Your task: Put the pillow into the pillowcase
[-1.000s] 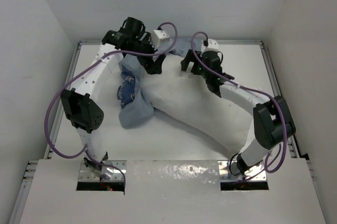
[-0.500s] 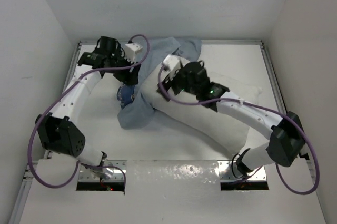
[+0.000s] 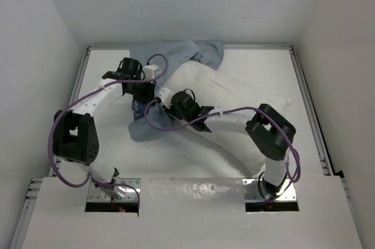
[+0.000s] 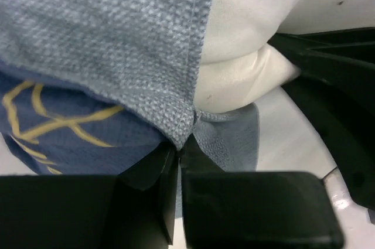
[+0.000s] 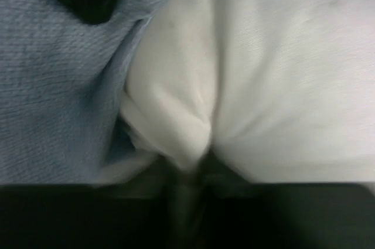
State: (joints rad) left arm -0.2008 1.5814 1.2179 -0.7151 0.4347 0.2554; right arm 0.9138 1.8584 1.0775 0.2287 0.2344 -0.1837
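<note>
Blue pillowcase [image 4: 105,38] hem was pinched in the left tool [image 4: 178,148]; beside it the right tool [image 5: 187,170] gripped the pillow [image 5: 281,73], best driven inward.

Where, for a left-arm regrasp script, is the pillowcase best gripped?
Probably grip the pillowcase at its stitched hem, coming from the left arm's side, outside the pillow. The hem is a thin free edge beside the pillow's corner, easily pinched; the left gripper is shut on it there.

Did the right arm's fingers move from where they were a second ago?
Yes. The right fingers have swung left and nearer the arm bases, away from the back edge of the table, and now pinch the pillow.
</note>
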